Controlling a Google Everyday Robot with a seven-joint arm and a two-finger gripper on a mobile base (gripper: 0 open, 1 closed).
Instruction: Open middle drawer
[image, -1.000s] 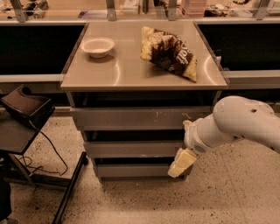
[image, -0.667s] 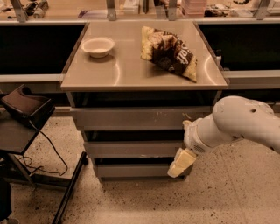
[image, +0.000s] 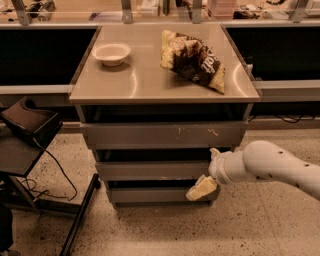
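The middle drawer (image: 152, 170) is the wide shallow grey front between the taller scratched top front (image: 165, 135) and the narrow bottom front (image: 150, 195) of the cabinet. It sits about flush with the other fronts. My gripper (image: 202, 188) is at the cabinet's right side, low against the right end of the middle drawer and overlapping the bottom front. My white arm (image: 270, 167) reaches in from the right.
On the cabinet top (image: 145, 82) are a white bowl (image: 112, 53) and a brown chip bag (image: 194, 61). A small black table with a corded device on it stands at the left. Dark counters run behind on both sides. The floor is speckled.
My arm has dropped lower and the gripper has shifted slightly left against the drawer fronts. The drawers have not visibly moved.
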